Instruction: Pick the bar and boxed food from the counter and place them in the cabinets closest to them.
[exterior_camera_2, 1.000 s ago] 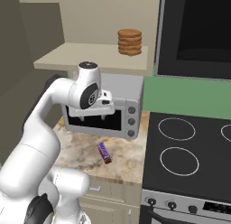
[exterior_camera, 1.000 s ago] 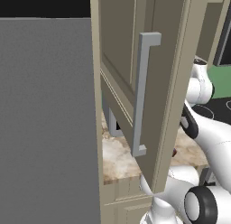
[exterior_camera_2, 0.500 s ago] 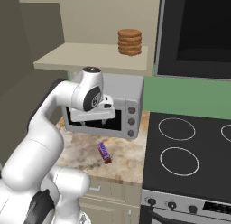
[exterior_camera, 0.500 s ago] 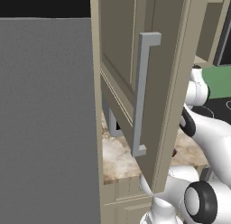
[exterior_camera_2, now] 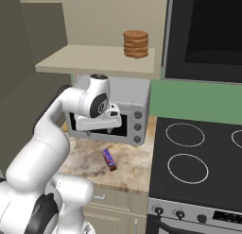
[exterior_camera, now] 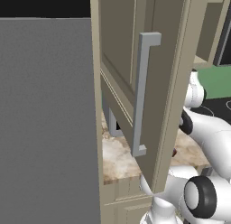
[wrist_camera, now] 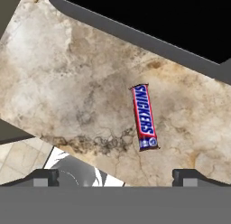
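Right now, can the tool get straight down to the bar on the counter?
Probably yes: the tool hangs open above the bar, which lies flat on bare counter with nothing between them.

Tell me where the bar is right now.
The bar lies flat on the counter in the right base view, in front of the toaster oven and left of the stovetop, below the open claw.

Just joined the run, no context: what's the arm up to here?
The gripper hangs open above the bar, which lies flat on the marbled counter in front of the toaster oven; nothing is held. The cabinet above stands open, with a stack of cookies on its shelf. So the bar is not yet picked.
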Motion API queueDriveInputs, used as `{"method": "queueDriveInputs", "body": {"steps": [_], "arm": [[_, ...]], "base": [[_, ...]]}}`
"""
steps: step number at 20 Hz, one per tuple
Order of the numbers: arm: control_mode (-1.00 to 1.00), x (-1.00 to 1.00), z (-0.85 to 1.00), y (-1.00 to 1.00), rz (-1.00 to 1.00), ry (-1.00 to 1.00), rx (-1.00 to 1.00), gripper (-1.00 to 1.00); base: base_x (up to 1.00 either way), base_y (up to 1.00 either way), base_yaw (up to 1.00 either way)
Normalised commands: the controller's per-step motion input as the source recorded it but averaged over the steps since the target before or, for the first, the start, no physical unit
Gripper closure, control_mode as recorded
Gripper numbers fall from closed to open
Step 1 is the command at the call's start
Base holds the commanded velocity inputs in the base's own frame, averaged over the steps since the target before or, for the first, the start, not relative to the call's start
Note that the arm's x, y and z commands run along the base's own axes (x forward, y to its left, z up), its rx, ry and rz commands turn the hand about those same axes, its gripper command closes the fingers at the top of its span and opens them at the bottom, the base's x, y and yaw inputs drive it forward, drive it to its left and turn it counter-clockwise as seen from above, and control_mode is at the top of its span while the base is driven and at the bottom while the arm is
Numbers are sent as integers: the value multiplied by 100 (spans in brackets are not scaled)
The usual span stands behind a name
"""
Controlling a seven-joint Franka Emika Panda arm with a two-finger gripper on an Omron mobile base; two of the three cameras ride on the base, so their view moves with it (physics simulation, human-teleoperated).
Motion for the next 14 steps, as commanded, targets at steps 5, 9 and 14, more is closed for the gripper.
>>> {"method": "queueDriveInputs", "body": {"steps": [5, 9, 14], "arm": [[-100, 0, -24, 0, 3, 0, -1, -100], [-100, 0, -25, 0, 2, 0, -2, -100], [-100, 0, -28, 0, 2, 0, -3, -100]], "base": [[0, 0, 0], [0, 0, 0], [0, 0, 0]]}}
